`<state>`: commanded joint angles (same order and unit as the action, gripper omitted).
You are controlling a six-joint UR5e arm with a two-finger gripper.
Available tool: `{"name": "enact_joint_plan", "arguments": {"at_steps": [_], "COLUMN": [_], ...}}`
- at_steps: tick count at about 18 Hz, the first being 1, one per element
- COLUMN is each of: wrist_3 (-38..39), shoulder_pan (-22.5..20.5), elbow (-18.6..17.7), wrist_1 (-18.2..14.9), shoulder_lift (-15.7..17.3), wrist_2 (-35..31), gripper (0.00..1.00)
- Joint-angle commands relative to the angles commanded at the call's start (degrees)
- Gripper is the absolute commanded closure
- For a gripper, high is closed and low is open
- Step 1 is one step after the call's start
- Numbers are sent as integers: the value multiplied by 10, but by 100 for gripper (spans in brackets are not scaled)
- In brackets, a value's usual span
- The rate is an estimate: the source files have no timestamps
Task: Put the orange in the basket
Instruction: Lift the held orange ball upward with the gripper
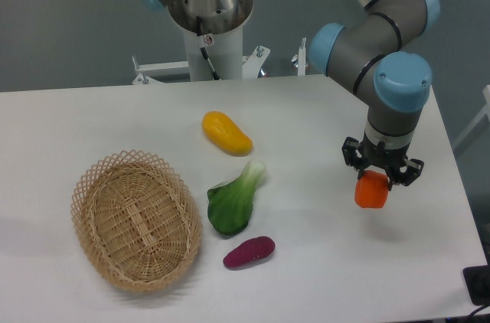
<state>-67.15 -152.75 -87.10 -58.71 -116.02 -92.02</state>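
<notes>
The orange is a small bright red-orange fruit held just above the table on the right side. My gripper points straight down and is shut on its top. The tan wicker basket lies at the left front of the table, far from the gripper, and nothing shows inside it.
A yellow-orange mango-shaped fruit lies mid-table. A green leafy vegetable and a purple vegetable lie between the basket and the gripper. The table's right edge runs close to the gripper. The robot base stands behind the table.
</notes>
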Motion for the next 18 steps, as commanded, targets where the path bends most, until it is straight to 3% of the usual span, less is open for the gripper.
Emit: {"name": "enact_joint_plan", "arguments": {"at_steps": [18], "wrist_3": [45], "shoulder_pan": [23], "elbow": [-3], "wrist_1": [0], "shoulder_lift": [10], "wrist_2": [44], "gripper": [63]}}
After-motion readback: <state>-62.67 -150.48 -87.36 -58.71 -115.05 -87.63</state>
